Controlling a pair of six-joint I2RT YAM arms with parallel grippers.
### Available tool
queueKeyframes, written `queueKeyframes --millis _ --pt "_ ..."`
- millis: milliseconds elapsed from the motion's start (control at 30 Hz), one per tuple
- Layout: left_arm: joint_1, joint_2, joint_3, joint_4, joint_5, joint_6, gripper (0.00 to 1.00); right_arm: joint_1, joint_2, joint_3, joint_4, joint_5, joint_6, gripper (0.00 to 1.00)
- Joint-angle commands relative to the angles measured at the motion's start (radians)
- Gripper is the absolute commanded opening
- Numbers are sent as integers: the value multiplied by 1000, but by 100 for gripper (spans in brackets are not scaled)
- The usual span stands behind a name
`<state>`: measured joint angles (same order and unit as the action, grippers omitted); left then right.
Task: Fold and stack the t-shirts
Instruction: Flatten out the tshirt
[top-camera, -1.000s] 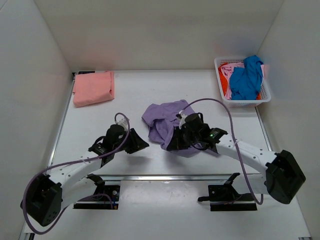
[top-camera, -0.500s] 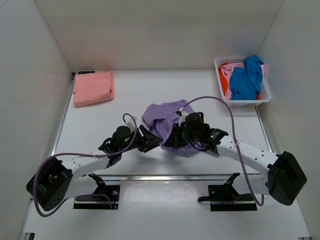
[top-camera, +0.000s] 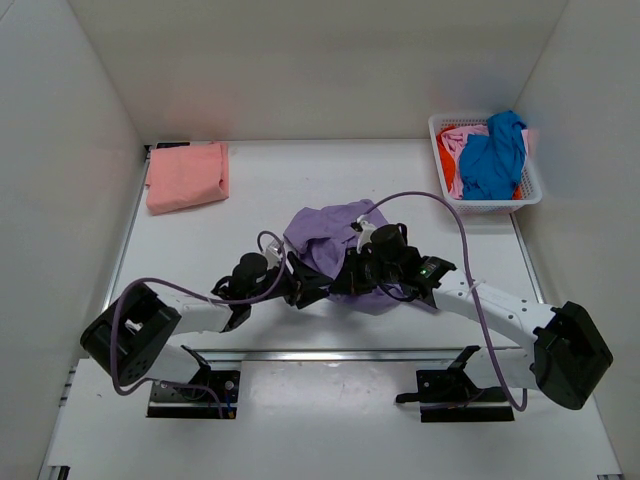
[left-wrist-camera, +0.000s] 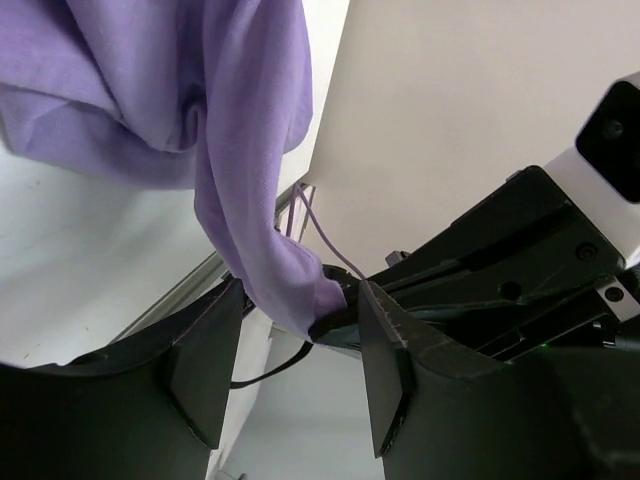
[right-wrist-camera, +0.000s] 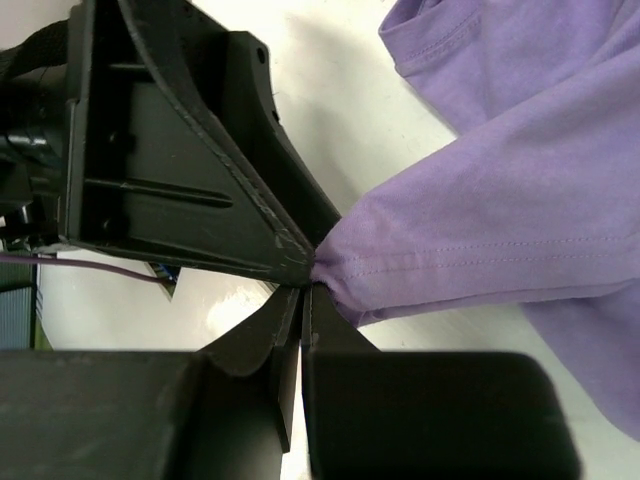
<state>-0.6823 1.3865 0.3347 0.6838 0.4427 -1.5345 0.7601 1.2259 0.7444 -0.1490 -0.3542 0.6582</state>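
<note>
Colours: a plain lavender-purple cloth t-shirt (top-camera: 322, 232) and a plain salmon-pink folded cloth t-shirt (top-camera: 187, 176) — each of one even colour — on the flat white table (top-camera: 260, 190); a white plastic lattice basket (top-camera: 497, 207) holding a bright blue cloth shirt (top-camera: 492, 160), an orange-red cloth shirt (top-camera: 446, 151) and a pink cloth shirt (top-camera: 469, 131).

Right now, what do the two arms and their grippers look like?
The left arm and right arm are white tubes with black joints and bulky black shoulder blocks. The left gripper and right gripper are black, each with two flat tapering fingers. A thin purple cable loops loosely along each arm. A small green light glows near the right wrist.
</note>
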Motion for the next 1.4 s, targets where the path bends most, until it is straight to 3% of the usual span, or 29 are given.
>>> queueKeyframes --millis 0,133,233,267,300,367,467,567,733,833,967,1067,1233,1367 --pt "-17 32 27 91 85 -29 60 -22 -35 29 77 -34 -58 0" --pt "-22 104 69 149 132 -42 56 -41 -42 27 74 -61 -80 0" --pt "-37 167 92 223 175 -61 44 -39 -46 38 52 -63 -117 0" --pt "-43 190 95 244 192 -78 29 -44 -45 35 43 -69 -109 0" --pt "-45 195 96 284 186 -85 23 -57 -48 33 48 -83 -118 0" --pt "-46 216 84 331 182 -116 0 -64 -57 20 55 -100 -124 0" --pt "-16 198 47 367 200 -139 0 -87 -84 21 5 -85 -143 2" --pt "91 65 -2 304 206 -104 0 -172 -176 9 -90 3 -147 24" --pt "381 -375 131 -369 153 201 0 -505 -287 -51 -260 -13 -167 44" --pt "516 -474 280 -562 162 309 0 -590 -309 -85 -332 7 -196 47" --pt "541 -484 337 -547 235 297 0 -546 -273 -102 -418 131 -189 50" --pt "510 -529 299 -556 165 280 0 -521 -249 -97 -498 253 -169 50" --pt "553 -609 352 -720 70 381 0 -603 -288 -158 -552 291 -152 50" --pt "556 -635 356 -759 28 399 0 -608 -261 -140 -581 346 -149 52"
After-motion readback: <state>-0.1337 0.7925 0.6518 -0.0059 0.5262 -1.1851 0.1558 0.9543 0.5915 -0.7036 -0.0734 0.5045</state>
